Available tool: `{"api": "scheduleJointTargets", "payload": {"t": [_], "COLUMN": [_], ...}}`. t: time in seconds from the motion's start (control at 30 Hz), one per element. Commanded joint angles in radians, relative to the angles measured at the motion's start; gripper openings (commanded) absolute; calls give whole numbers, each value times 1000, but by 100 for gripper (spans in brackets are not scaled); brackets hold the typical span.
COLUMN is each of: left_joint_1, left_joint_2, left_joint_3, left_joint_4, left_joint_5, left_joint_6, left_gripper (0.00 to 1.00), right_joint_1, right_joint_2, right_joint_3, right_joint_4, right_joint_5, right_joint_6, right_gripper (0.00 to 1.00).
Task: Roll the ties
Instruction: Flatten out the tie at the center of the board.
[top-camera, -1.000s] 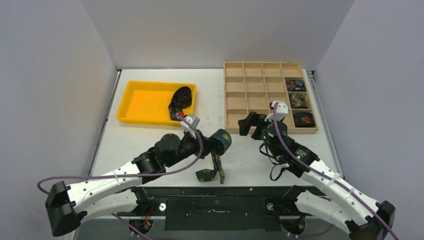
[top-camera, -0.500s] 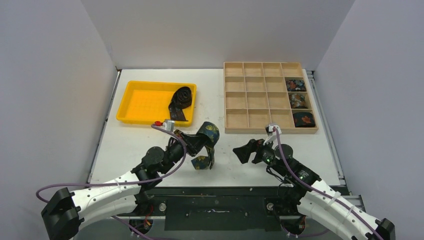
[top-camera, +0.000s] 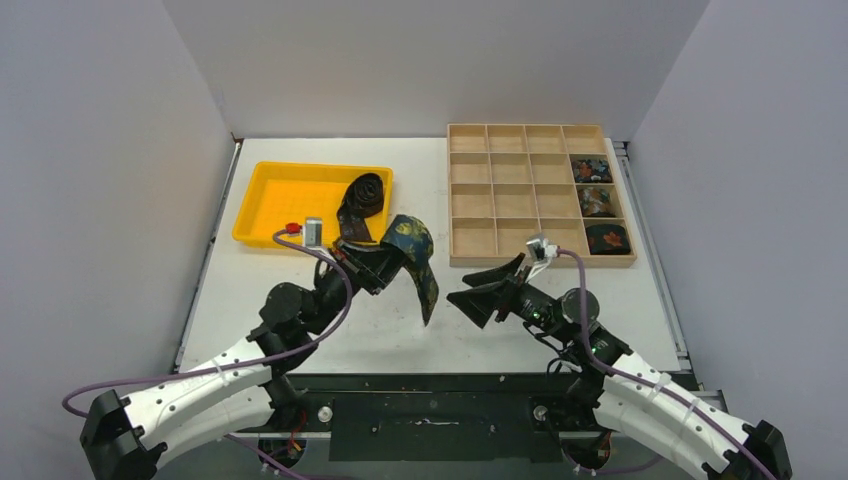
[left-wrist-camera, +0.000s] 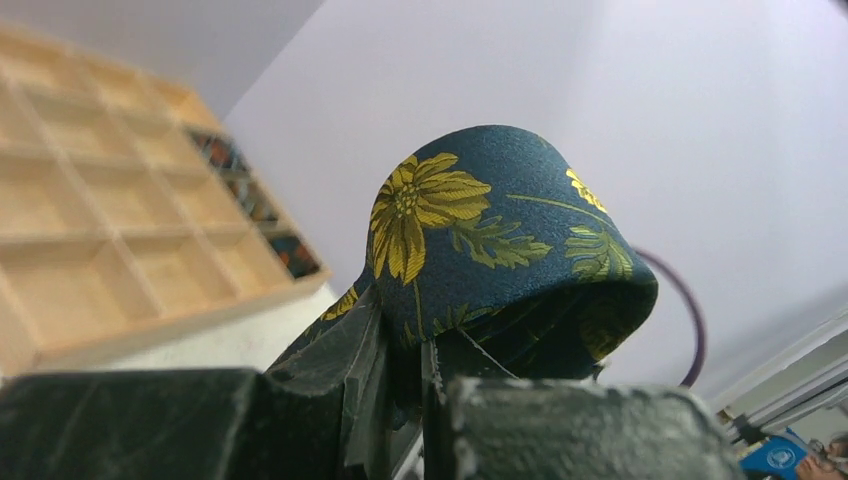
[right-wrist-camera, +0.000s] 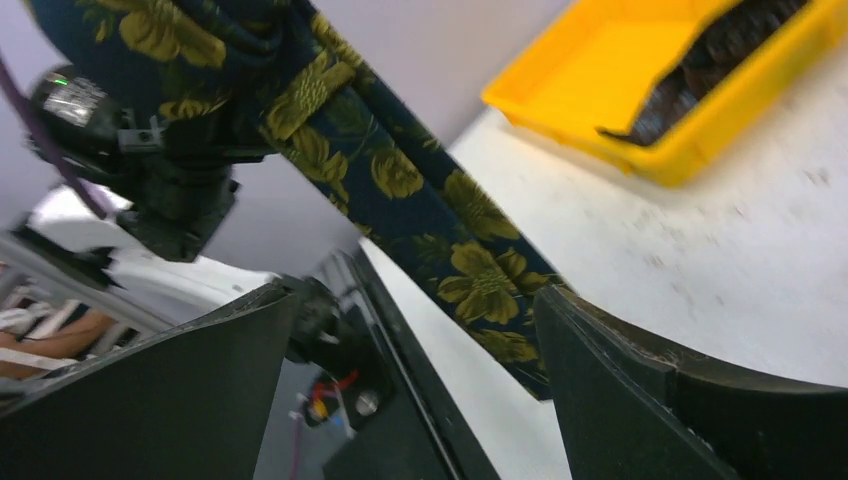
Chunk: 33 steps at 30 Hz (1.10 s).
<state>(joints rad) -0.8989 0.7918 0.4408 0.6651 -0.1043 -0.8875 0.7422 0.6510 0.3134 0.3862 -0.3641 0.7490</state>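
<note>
White shells dotted with small screws cover the left arm (top-camera: 200, 385) and right arm (top-camera: 665, 420). The joints, left claw (top-camera: 378, 262) and right claw (top-camera: 465, 290) are black, and a purple cable (top-camera: 347, 295) trails along each.

Yellow plastic tray (top-camera: 280, 205) far left on the white surface (top-camera: 420, 190), wooden grid organiser (top-camera: 505, 170) far right, well apart

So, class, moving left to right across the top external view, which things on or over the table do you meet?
Yellow tray → floral tie → right gripper → rolled ties in the wooden box.
</note>
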Motion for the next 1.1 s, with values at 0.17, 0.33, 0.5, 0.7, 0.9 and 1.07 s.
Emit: {"api": "scheduleJointTargets", "payload": {"t": [0.17, 0.33, 0.5, 0.7, 0.9, 1.07], "left_joint_1": [6, 10, 22, 24, 25, 22], "left_joint_2": [115, 275, 432, 526, 558, 580], "left_joint_3": [457, 560, 639, 692, 693, 711], "left_joint_4": [107, 268, 391, 444, 504, 513], "left_joint_5": [-231, -364, -398, -378, -374, -335], "left_joint_6": [259, 333, 327, 314, 306, 285], "left_gripper": [0, 0, 0, 0, 0, 0], "right_joint_1": [8, 26, 86, 105, 69, 53], "right_joint_2": [58, 190, 359, 473, 498, 542], "right_joint_3": [119, 167, 311, 382, 382, 388], "right_joint_4": [480, 695, 717, 729, 736, 752], "right_joint_5": [58, 236, 338, 442, 514, 536], "right_joint_6": [443, 698, 774, 875, 978, 1018], "right_gripper": [92, 90, 90, 90, 90, 90]}}
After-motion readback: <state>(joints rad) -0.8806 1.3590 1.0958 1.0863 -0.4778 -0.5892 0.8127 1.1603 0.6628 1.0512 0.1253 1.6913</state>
